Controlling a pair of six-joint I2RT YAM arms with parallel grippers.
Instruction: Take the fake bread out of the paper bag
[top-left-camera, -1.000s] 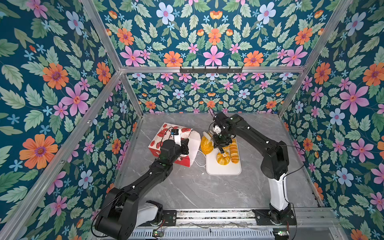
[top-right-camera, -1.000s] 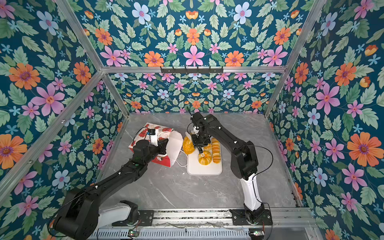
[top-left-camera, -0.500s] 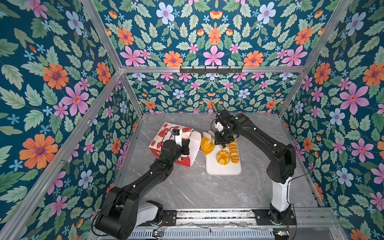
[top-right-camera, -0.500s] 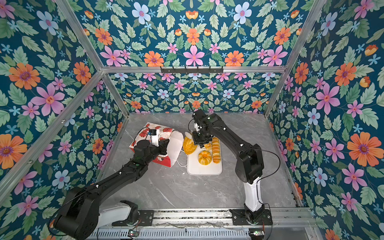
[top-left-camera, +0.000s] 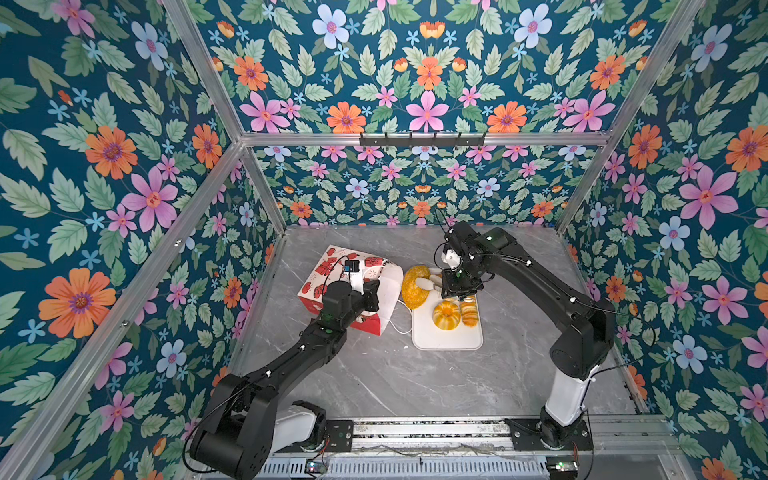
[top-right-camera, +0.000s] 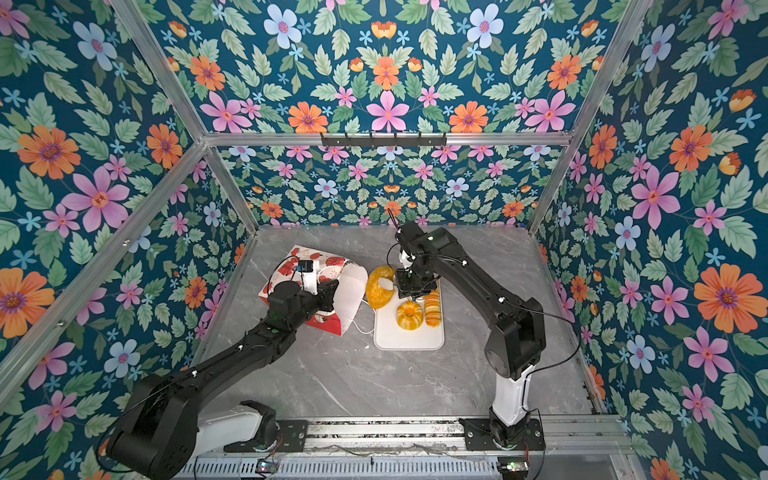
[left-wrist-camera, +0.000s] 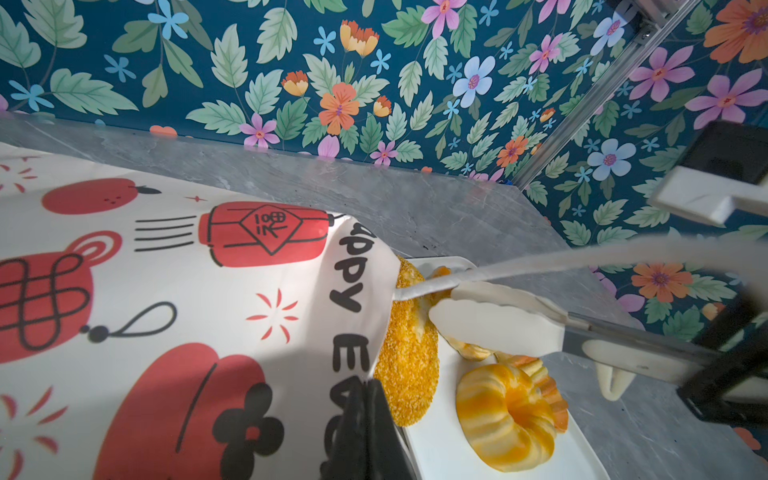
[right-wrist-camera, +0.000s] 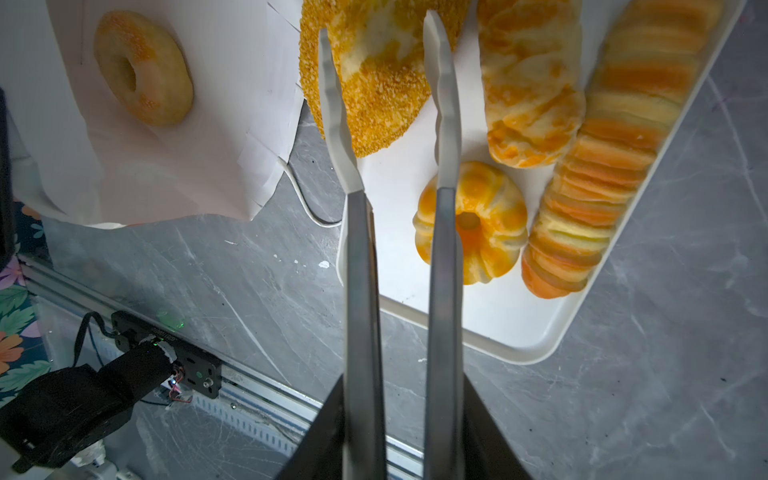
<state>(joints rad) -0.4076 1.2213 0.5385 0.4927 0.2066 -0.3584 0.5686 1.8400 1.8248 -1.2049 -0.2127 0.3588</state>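
As steel tongs (right-wrist-camera: 360, 257) clamped in my right gripper (top-left-camera: 456, 286) swing, tips parted, over the seeded oval loaf (right-wrist-camera: 376, 104), one seeded bagel (right-wrist-camera: 143, 68) remains inside the red paper bag (left-wrist-camera: 166, 291). Left gripper (left-wrist-camera: 368, 428) pinches its rim.

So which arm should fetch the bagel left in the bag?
Right: the right claw holds open tongs by the bag mouth, bagel just inside; the left claw is shut on the bag lip, propping it open.

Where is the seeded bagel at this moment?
In the right wrist view the seeded bagel lies inside the paper bag on its white lining, apart from the big seeded loaf at the bag's mouth.
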